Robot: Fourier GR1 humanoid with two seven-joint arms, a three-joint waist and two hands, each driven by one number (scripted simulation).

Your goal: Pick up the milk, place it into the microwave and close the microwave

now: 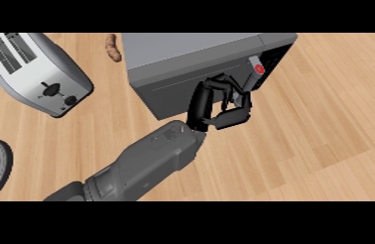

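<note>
The grey microwave (194,47) stands at the back middle of the wooden counter. Its dark front door (168,91) lies flat against the body, and a control strip with a red button (258,68) sits at its right end. My left hand (199,104) is up against the door's right part, near that strip. Its fingers (219,83) are relaxed and touch the front, the thumb (233,117) sticks out to the right, and it holds nothing. No milk shows anywhere; the microwave's inside is hidden. My right hand is out of view.
A silver toaster (44,74) stands at the back left. A small brown food item (112,47) lies behind the microwave's left corner. The rim of a dark round object (4,164) shows at the left edge. Bare wooden counter (315,129) lies to the right.
</note>
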